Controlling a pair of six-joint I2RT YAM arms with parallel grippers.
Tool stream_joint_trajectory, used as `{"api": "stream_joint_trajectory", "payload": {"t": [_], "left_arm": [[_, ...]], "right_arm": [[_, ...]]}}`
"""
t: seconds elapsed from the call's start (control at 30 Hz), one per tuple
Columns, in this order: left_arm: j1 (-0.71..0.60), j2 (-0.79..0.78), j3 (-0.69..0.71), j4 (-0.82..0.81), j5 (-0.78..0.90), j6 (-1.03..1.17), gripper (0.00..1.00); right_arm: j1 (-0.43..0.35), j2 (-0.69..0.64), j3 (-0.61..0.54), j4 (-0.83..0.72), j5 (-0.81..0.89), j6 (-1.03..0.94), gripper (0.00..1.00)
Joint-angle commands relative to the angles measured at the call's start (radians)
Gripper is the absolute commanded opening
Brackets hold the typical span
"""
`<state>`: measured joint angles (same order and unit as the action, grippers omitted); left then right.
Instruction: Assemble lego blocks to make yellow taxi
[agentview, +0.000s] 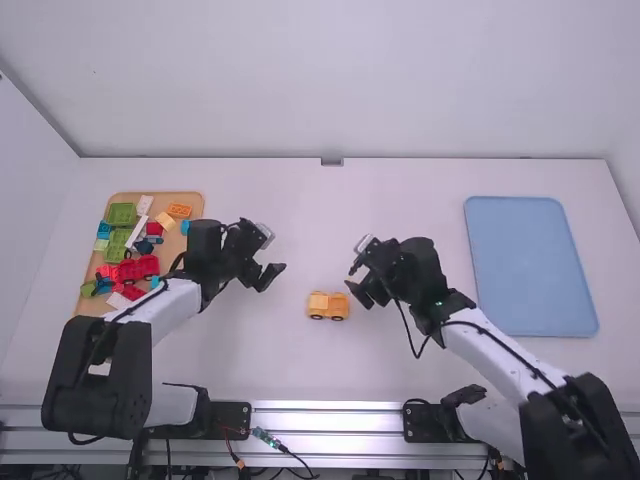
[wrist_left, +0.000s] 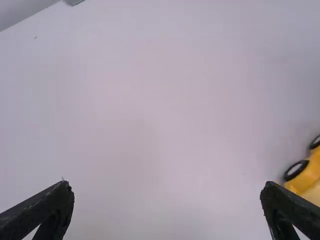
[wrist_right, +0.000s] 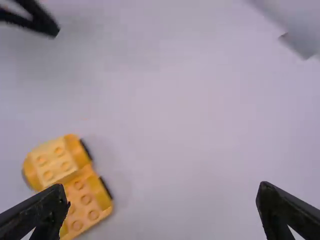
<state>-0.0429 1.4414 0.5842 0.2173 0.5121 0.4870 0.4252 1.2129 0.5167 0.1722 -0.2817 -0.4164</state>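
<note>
A yellow car base with black wheels (agentview: 328, 306) rests on the table between the arms, with a paler yellow block on one end. My left gripper (agentview: 272, 274) is left of the car, open and holding nothing. Right of the car is my right gripper (agentview: 357, 292), also open and unloaded. In the left wrist view, the car (wrist_left: 306, 176) shows at the right edge beside one finger of my left gripper (wrist_left: 167, 192). In the right wrist view, the studded car (wrist_right: 67, 185) lies near one finger of my right gripper (wrist_right: 160, 195).
On the left, a wooden tray (agentview: 92, 302) holds several loose blocks in green, red, white, blue and orange, partly behind the left arm. A light blue tray (agentview: 530, 265) lies on the right side of the table (agentview: 300, 210).
</note>
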Motion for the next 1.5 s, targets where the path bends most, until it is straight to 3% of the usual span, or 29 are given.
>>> {"api": "stream_joint_trajectory", "payload": {"t": [0.0,0.1,0.2,0.43,0.57,0.83,0.97,1.17,1.47], "left_arm": [[0.004,-0.018,-0.002,0.003,-0.063,-0.028,0.99],[0.004,-0.018,-0.002,0.051,-0.138,-0.196,0.99],[0.004,-0.018,0.006,0.095,-0.369,-0.464,0.99],[0.004,-0.017,0.213,-0.193,-0.492,-0.535,0.99],[0.010,-0.016,0.317,-0.292,-0.658,-0.677,0.99],[0.145,0.052,0.500,-0.470,-0.573,-0.738,0.99],[0.241,0.148,0.621,-0.541,-0.536,-0.751,0.99],[0.332,0.358,0.888,-0.705,-0.467,-0.771,0.99],[0.357,0.639,1.296,-0.970,-0.486,-0.777,0.99]], "right_arm": [[0.000,-0.077,-0.005,-0.002,0.103,0.058,0.99],[0.000,-0.125,-0.006,-0.011,0.094,0.055,0.99],[0.000,-0.167,-0.006,-0.017,0.075,0.097,0.99],[-0.002,-0.156,0.017,-0.046,0.257,0.203,0.99],[-0.002,-0.102,0.120,-0.189,0.297,0.211,0.99],[-0.002,0.053,0.389,-0.515,0.404,0.271,0.99],[-0.002,0.107,0.443,-0.544,0.403,0.270,0.99],[0.001,0.134,0.462,-0.544,0.417,0.271,0.99],[0.000,0.134,0.462,-0.544,0.417,0.265,0.99]]}}
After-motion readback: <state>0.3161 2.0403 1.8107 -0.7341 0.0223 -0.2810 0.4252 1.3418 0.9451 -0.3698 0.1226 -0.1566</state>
